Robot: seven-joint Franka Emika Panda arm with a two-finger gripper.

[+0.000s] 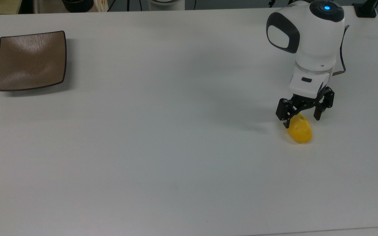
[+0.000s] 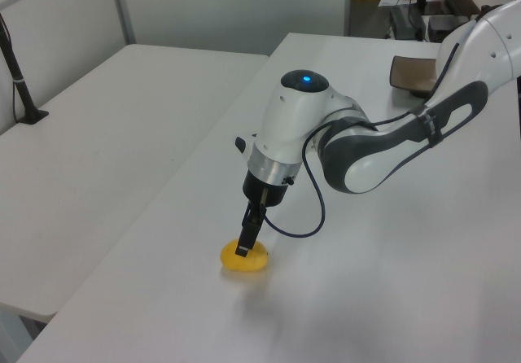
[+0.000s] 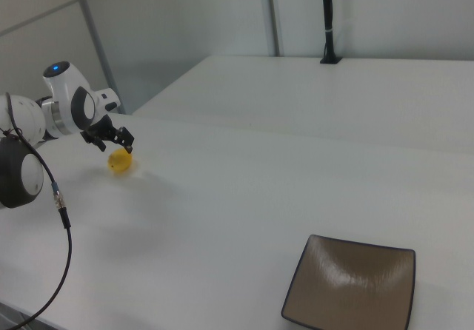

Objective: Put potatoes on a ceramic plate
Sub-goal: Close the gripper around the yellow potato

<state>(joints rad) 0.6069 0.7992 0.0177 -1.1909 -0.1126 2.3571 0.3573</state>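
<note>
One potato (plate well apart)

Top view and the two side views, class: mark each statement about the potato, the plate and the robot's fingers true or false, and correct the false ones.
1. The potato lies on the white table. True.
2. The ceramic plate already holds the potato. False: it is bare, far across the table.
3. The gripper has its fingers open, either side of the potato's end. True.
4. The plate is round and blue. False: it is square and brown with a dark rim.
5. The potato is lifted off the table. False: it rests on it.
</note>
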